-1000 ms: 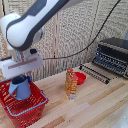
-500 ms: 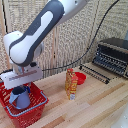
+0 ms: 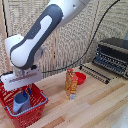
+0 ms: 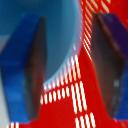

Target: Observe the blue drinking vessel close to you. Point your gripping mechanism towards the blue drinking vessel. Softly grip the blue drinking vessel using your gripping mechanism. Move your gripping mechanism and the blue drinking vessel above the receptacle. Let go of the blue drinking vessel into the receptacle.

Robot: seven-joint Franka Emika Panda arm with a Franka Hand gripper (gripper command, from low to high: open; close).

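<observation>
The blue cup (image 3: 21, 103) sits inside the red lattice basket (image 3: 31, 117) at the exterior view's left. My white gripper (image 3: 25, 91) hangs just above the cup, over the basket. In the wrist view my gripper (image 4: 67, 70) has its two blue-tipped fingers (image 4: 25, 65) slightly apart. The cup (image 4: 52, 30) shows below them, behind one finger and apart from the other, over the basket's red floor (image 4: 75, 102). The fingers hold nothing.
An orange carton (image 3: 71, 84) stands upright on the wooden table to the right of the basket, with a red bowl (image 3: 80, 77) just behind it. A toaster oven (image 3: 114, 56) with its door open (image 3: 97, 73) is at the far right. A black cable runs behind.
The cup has gone from between the fingers down into the basket. The gripper has opened and sits lower above it.
</observation>
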